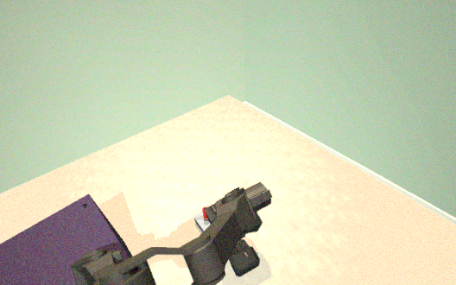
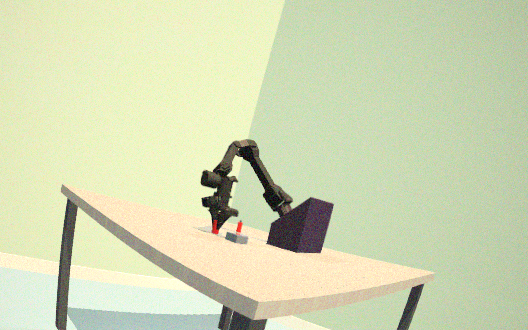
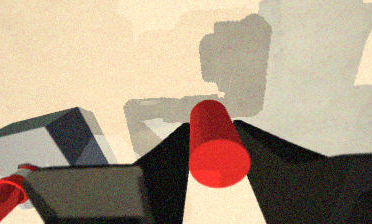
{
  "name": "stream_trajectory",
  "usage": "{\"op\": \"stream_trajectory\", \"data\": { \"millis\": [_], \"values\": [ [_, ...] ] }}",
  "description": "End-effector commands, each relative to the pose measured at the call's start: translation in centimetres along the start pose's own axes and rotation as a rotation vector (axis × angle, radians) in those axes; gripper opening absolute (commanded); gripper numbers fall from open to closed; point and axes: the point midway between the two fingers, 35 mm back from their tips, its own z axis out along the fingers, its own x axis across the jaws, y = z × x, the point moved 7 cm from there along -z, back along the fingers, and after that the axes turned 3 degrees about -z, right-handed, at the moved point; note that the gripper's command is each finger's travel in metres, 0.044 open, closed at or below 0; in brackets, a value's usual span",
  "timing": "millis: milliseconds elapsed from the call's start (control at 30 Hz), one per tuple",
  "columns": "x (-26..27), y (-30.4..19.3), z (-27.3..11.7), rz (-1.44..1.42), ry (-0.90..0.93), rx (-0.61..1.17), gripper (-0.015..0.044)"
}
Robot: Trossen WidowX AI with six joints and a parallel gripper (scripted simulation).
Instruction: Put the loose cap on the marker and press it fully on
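Gripping cap (image 3: pixel 214 145): my jaws are closed on it, one dark finger (image 3: pixel 167 160) against each side, cap standing upright on the surface (image 3: pixel 62 55). Advice: lift straight, keep it vertical, no tilt. Marker (image 3: pixel 4 197) stands in its block (image 3: pixel 47 142), just beside, to my left.

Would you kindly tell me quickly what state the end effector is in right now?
End effector: closed on the red cap, which stands on the table.
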Motion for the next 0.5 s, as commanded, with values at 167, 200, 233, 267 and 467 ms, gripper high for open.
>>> {"op": "stream_trajectory", "data": {
  "millis": [167, 200, 233, 267, 467],
  "values": [
    [-0.1, 0.3, -2.6, 0.009, 0.005, -0.008, 0.0],
    [-0.1, 0.3, -2.9, 0.009, 0.005, -0.008, 0.0],
    [-0.1, 0.3, -3.2, 0.009, 0.005, -0.008, 0.0],
    [-0.1, 0.3, -3.5, 0.009, 0.005, -0.008, 0.0],
    [-0.2, 0.2, -5.2, 0.008, 0.004, -0.009, 0.0]
  ]
}}
